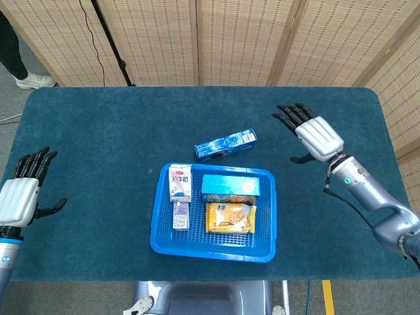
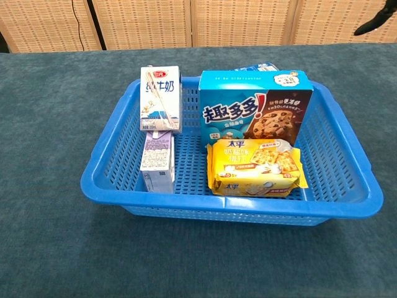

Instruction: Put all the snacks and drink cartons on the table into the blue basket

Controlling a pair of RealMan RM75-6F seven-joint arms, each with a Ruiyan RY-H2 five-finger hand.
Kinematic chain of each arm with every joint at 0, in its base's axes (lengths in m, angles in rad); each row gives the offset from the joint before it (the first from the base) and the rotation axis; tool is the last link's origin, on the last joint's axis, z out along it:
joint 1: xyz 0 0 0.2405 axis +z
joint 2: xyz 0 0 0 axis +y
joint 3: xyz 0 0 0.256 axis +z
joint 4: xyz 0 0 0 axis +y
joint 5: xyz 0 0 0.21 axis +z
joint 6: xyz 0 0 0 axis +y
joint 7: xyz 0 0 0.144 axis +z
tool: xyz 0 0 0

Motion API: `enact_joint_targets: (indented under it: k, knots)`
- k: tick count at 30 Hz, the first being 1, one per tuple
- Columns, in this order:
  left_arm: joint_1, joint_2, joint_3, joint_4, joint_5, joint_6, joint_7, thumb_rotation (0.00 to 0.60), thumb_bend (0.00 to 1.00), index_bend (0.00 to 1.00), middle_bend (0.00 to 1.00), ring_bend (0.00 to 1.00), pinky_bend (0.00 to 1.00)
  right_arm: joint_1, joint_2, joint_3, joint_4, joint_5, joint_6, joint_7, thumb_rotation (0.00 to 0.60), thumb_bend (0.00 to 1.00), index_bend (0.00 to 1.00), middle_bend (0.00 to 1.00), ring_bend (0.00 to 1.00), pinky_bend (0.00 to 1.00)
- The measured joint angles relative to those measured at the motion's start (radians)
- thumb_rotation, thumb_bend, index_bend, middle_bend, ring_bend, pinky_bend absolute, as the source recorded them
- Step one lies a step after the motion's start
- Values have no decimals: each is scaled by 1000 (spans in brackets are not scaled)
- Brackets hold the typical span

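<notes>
A dark teal cloth-covered table (image 1: 98, 131) fills the head view, rounded at its far corners. Sitting directly on it, a little toward the near edge and about midway between the left and right edges, is the blue basket (image 1: 265, 216), a perforated plastic tray. Just beyond the basket's far rim, flat on the cloth, lies a blue snack box (image 1: 225, 144), long and narrow, angled so its right end points toward the far edge. It sits near the basket but apart from it. From the chest view, only a top corner of that box (image 2: 257, 66) peeks over the basket's far wall (image 2: 186, 84).
</notes>
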Motion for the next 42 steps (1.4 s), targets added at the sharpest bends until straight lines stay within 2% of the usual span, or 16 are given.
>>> enact_joint_targets:
  k: [7,17,24,33,37,39,42]
  knots:
    - [57,-5,-5,6,-29,47,1,600,203,0,0,0,0,129,-103,-29,98,14,-198,-28,600,0,0,0,0,0]
    - [75,-4,-31,10,-44,36,4,600,203,0,0,0,0,240,-248,-42,290,66,-350,-17,600,0,0,0,0,0]
    - [73,-5,-53,26,-85,2,1,600,203,0,0,0,0,303,-348,-64,391,71,-407,67,600,0,0,0,0,46]
    - [71,-3,-79,44,-125,-32,-8,600,204,0,0,0,0,376,-513,-112,601,55,-447,196,600,1,4,0,0,94]
    - [72,-3,-86,50,-138,-42,-8,600,204,0,0,0,0,398,-572,-138,678,44,-455,263,600,98,72,13,0,152]
    - [71,-4,-91,54,-148,-50,-7,600,204,0,0,0,0,404,-594,-150,710,39,-459,287,600,163,124,49,7,171]
    - [69,-5,-96,57,-155,-57,-4,600,205,0,0,0,0,412,-629,-170,761,31,-465,316,600,275,227,149,83,237]
